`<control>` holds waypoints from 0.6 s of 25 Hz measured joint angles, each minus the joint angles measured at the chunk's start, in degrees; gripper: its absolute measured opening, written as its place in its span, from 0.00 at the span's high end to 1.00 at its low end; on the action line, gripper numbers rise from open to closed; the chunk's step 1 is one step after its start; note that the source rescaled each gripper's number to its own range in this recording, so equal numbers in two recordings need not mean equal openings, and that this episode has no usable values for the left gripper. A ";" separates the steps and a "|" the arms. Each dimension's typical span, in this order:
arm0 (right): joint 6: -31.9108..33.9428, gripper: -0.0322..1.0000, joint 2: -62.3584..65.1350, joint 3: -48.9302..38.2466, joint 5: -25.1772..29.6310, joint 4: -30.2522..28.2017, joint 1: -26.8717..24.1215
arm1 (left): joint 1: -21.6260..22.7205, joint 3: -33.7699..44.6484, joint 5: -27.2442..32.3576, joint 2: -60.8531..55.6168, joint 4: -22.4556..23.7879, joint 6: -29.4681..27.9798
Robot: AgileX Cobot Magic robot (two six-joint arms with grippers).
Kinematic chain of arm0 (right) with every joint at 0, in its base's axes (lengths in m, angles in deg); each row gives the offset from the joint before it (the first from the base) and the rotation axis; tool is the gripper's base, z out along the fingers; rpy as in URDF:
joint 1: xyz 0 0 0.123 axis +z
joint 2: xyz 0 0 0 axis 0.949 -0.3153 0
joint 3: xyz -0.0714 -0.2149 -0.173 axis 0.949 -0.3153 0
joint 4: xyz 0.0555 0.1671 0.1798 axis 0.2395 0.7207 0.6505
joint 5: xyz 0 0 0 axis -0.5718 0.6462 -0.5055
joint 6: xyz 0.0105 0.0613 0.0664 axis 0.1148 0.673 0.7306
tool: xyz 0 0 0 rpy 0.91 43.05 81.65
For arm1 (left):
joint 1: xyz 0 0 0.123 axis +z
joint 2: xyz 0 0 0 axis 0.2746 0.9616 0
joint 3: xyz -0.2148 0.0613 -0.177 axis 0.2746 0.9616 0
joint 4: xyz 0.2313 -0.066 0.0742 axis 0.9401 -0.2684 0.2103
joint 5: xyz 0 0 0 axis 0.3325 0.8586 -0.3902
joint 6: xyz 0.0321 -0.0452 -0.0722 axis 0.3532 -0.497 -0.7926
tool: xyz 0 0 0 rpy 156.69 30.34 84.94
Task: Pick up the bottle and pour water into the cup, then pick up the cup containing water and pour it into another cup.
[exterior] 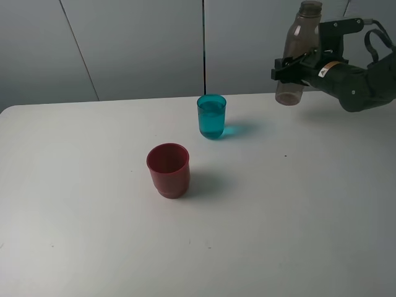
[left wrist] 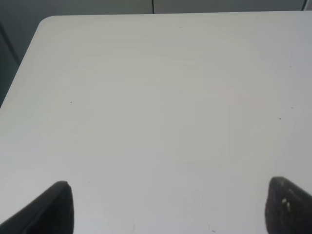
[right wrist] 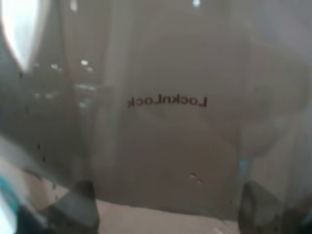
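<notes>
Grey panels back a white surface [exterior: 297,235] where the teal cup [exterior: 211,116], holding water, stands beyond the red cup [exterior: 168,170], apart from it. At the far right the right tool [exterior: 296,69] clamps the bottle [exterior: 301,34] upright in the air; the left tool [left wrist: 175,207] gapes empty. Set down tilted, the bottle could topple; gripped off-centre, the full cup might spill.

White table [exterior: 93,241] before pale grey panelled wall [exterior: 136,43]

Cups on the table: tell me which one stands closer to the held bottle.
The translucent teal-blue cup, at the back. The opaque dark red cup stands farther forward and left, farther from the bottle held up in the right gripper.
</notes>
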 joint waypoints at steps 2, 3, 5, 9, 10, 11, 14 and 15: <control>0.57 0.96 -1.04 0.00 -1.47 0.00 -1.19 | 0.00 0.00 0.00 0.00 0.00 0.00; 0.74 0.96 -2.03 0.00 -2.89 0.00 -1.58 | 0.00 0.00 0.00 0.00 0.00 0.00; 0.74 0.96 -4.18 0.00 -5.53 0.00 -1.90 | 0.00 0.00 0.00 0.00 0.00 0.00; -2.85 0.96 -8.29 0.00 -7.91 -0.09 -2.05 | 0.00 0.00 0.00 0.00 0.00 0.00; -3.57 0.96 -8.96 0.10 -8.21 -0.09 -2.05 | 0.00 0.00 0.00 0.00 0.00 0.00; -4.14 0.96 -9.43 0.10 -8.47 -0.21 -2.05 | 0.00 0.00 0.00 0.00 0.00 0.00; -4.87 0.96 -10.49 0.10 -9.44 -0.32 -2.05 | 0.00 0.00 0.00 0.00 0.00 -0.12; -4.87 0.96 -10.60 0.10 -9.65 -0.43 -2.05 | 0.00 0.00 0.00 0.00 0.00 -0.12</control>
